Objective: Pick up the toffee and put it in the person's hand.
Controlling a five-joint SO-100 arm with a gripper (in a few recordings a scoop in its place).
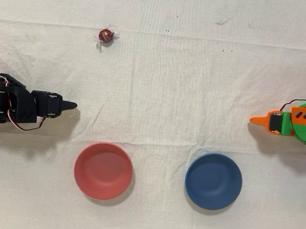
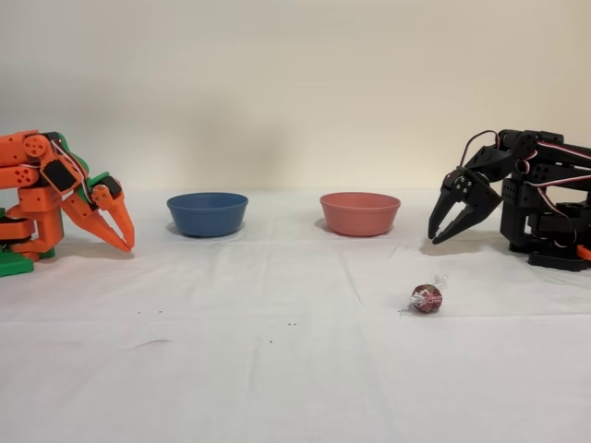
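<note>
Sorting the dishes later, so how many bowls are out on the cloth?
2. In the overhead view the red bowl sits lower left of centre and the blue bowl to its right, apart. Nothing seems hidden.

**Readable text: none**

No lettering, brand, number or sign can be read in either view. The toffee [image 1: 105, 35] wrapper carries gold specks on its dark red foil, too small to resolve as print from overhead or from the side. Red bowl [image 1: 103, 170] and blue bowl [image 1: 213, 181]: plain surfaces, unmarked. Black arm [image 2: 540, 208] body: no legible label. White cloth [image 1: 171, 84]: a few dark flecks, not characters.
</note>
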